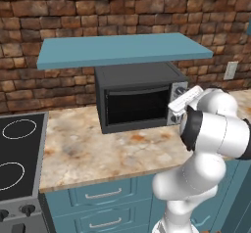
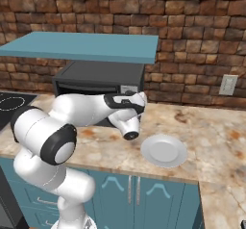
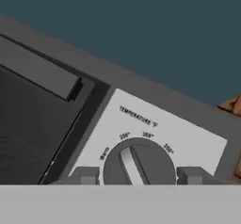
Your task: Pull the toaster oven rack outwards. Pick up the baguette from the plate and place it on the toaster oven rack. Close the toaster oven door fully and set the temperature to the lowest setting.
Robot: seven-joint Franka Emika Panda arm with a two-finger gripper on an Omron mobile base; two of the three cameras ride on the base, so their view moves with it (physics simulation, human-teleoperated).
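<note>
The black toaster oven (image 1: 132,75) stands on the counter under a blue shelf, and its door (image 1: 135,105) is shut against the cavity. The rack and the baguette are hidden. In the hand view my gripper (image 3: 139,175) is at the silver side panel, its fingertips (image 3: 87,175) open on either side of the round temperature knob (image 3: 141,162). The knob's light pointer aims up-left, between the Warm and 200 marks. My white hand reaches the oven's right end in the left base view. The white plate (image 2: 163,151) lies bare on the counter right of the oven (image 2: 96,74).
A black stovetop (image 1: 19,153) sits left of the counter. The blue shelf (image 1: 122,48) hangs low over the oven. A wall outlet (image 2: 227,84) is on the brick wall at right. Blue cabinet drawers (image 1: 105,195) run below the counter edge.
</note>
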